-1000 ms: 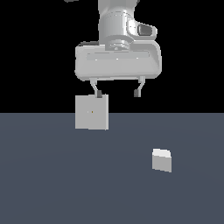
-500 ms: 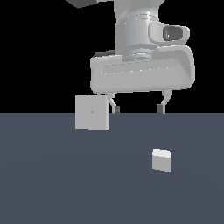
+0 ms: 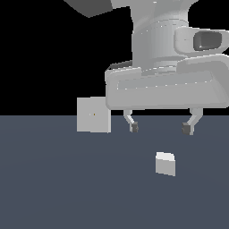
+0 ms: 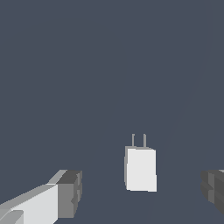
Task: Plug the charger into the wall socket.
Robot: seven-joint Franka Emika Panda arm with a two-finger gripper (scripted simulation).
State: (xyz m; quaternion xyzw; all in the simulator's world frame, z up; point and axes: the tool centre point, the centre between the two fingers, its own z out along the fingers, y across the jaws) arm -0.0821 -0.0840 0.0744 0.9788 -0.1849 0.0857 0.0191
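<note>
Flat slate-blue floor (image 3: 53, 188) — plain black backdrop (image 3: 44, 53) above, featureless.

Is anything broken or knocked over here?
Nothing looks broken. The charger lies on the floor with both prongs intact, the wall socket stands upright, and the open gripper hangs above the charger.

No readable text or markings anywhere
</note>
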